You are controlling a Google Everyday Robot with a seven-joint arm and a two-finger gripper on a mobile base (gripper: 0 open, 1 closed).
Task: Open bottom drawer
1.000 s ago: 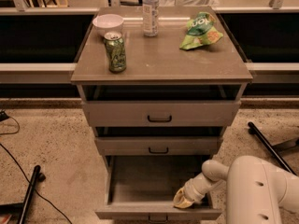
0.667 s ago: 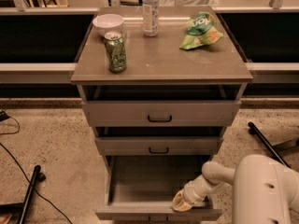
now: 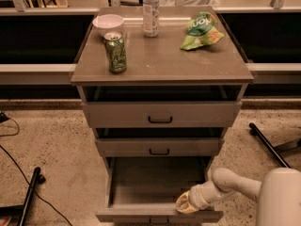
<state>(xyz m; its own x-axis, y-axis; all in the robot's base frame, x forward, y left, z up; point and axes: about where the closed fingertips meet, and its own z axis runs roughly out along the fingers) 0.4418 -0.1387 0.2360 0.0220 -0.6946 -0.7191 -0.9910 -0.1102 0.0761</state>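
Note:
The bottom drawer [image 3: 141, 192] of the grey-brown cabinet stands pulled out, its plain grey inside showing and its front panel [image 3: 127, 215] at the lower edge of the view. Its small black pull is only just visible at the frame's bottom. My gripper [image 3: 184, 205] comes in from the lower right on a white arm and sits at the drawer's front right corner, just behind the front panel. The two drawers above, the widest one [image 3: 160, 114] and the mid-sized one [image 3: 159, 147], sit slightly out.
On the cabinet top [image 3: 160, 60] stand a green can [image 3: 115, 52], a white bowl [image 3: 108, 24], a clear bottle [image 3: 150, 11] and a green chip bag [image 3: 201, 31]. Black cables and a rod [image 3: 28, 197] lie on the floor at left; a black chair leg [image 3: 268, 145] at right.
The gripper has shifted slightly right and toward the drawer's front; the drawer looks about as far out as before.

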